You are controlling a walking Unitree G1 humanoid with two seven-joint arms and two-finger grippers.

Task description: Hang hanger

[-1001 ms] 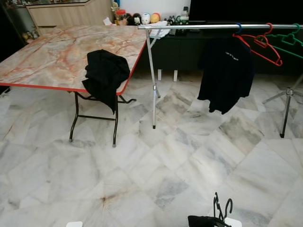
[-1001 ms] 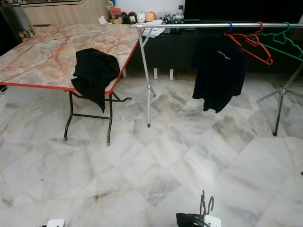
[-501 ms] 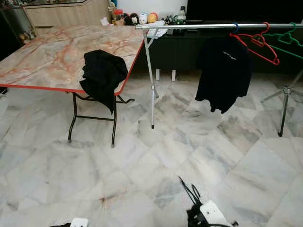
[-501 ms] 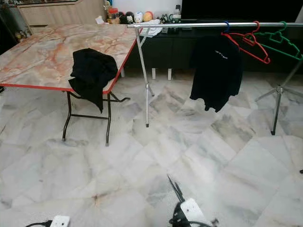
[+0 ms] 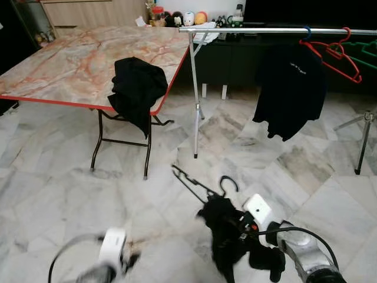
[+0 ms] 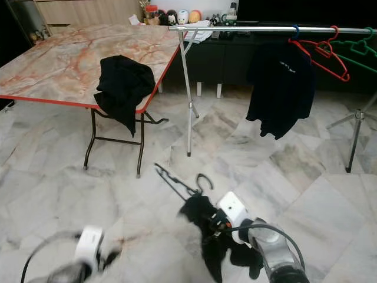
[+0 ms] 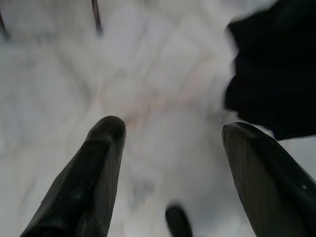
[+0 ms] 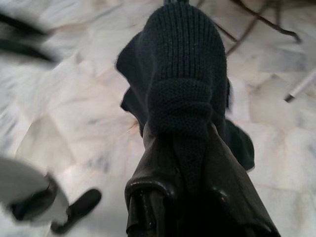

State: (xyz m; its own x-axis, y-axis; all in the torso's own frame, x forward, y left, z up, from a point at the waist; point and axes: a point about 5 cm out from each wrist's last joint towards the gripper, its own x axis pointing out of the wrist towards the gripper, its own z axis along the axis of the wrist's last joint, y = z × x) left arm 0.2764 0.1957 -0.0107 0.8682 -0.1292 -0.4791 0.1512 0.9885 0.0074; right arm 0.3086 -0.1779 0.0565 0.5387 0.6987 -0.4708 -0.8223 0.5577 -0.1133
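One black hanger (image 5: 200, 184) with a dark knit garment (image 6: 206, 236) draped on it sits in our right gripper (image 6: 217, 223), fingers clamped on the cloth, low over the floor (image 5: 70, 194), well short of the rail (image 5: 277, 30). We judge the load light, the wire stiff, the knit soft and slip-prone, so the hook's neck is the better hold. Left gripper (image 7: 170, 148) is spread wide, holding nothing.

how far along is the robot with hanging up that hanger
Done: the black garment sits only partly on the black hanger, and one black shirt hangs on the rail. In hand: the right gripper is shut on the garment, low over the floor; the left gripper is open. Left: carrying the load to the rail and hooking it beside the red hanger.
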